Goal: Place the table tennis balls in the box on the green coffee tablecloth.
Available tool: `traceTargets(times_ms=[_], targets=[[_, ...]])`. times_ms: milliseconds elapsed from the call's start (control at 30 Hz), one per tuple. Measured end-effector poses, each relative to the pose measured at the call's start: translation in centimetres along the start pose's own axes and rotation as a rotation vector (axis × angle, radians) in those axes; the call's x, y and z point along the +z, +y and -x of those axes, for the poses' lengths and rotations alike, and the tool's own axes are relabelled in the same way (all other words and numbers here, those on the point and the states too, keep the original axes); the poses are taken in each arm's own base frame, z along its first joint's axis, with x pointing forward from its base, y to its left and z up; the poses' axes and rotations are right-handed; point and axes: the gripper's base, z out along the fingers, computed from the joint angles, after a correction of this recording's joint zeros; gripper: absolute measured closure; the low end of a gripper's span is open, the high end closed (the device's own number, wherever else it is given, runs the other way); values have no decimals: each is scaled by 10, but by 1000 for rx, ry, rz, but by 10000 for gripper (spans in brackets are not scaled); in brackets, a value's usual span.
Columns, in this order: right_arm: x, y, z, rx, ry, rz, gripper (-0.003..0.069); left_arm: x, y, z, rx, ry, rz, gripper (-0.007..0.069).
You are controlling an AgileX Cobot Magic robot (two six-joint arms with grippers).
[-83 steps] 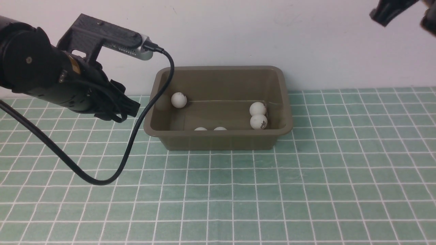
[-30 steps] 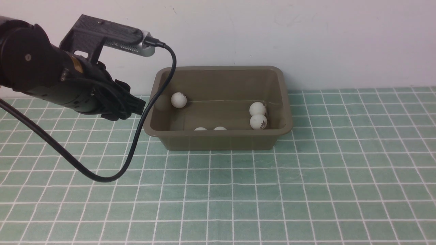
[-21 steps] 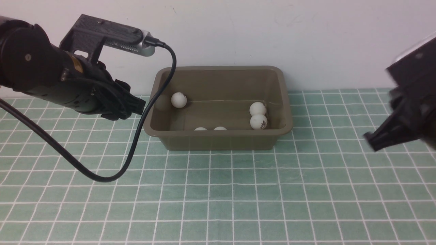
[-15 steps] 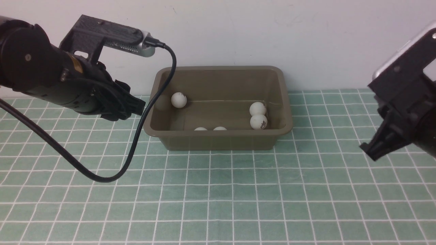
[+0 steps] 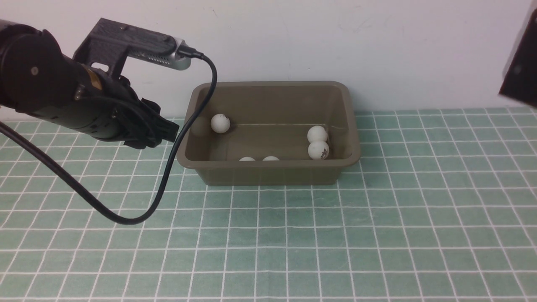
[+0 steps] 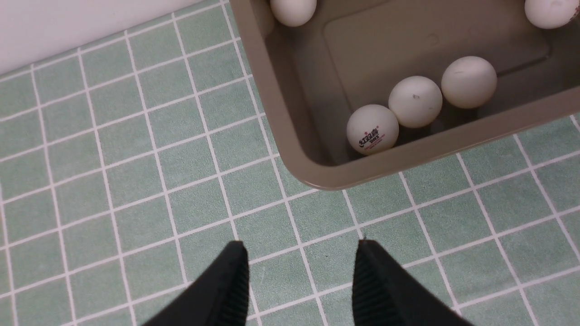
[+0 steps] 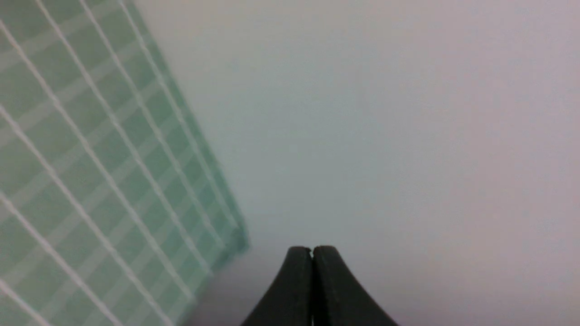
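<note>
The olive-brown box (image 5: 268, 174) stands at the back of the green coffee tablecloth (image 5: 293, 235), against the wall. Several white table tennis balls lie inside it: one at the far left (image 5: 220, 123), two at the right (image 5: 317, 142), three behind the front wall (image 5: 259, 159). My left gripper (image 5: 170, 131) hovers just left of the box. In the left wrist view its fingers (image 6: 233, 271) stand apart over the cloth (image 6: 158, 158), near the box's corner (image 6: 267, 99), with nothing between them. My right gripper (image 7: 311, 248) is shut and empty, facing the wall.
A black cable (image 5: 126, 220) loops from the left wrist camera down through the air and back up to the left. A dark part of the right arm (image 5: 522, 75) shows at the upper right edge. The white wall (image 5: 377, 42) rises right behind the box.
The right arm left the view, came back lower at the right edge, then rose; now only a dark part shows at the upper right. The left arm and the balls have not moved.
</note>
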Motion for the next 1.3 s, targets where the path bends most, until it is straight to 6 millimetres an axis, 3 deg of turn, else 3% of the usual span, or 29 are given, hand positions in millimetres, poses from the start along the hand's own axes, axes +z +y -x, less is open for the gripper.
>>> traceTargets(times_ms=[300, 800, 967, 1200, 1300], targets=[[3, -51, -9, 107, 133, -169, 673, 0, 0, 0, -2, -1, -2, 336], [4, -55, -7, 202, 108, -143, 673, 0, 0, 0, -2, -5, -2, 336], [5, -41, -10, 680, 154, -27, 673, 0, 0, 0, -6, -5, -5, 336], [1, -15, -5, 1679, 340, 155, 673, 0, -2, 0, -34, -5, -24, 336], [1, -15, 8, 1882, 271, 257, 673, 0, -3, 0, -39, -5, -28, 336]])
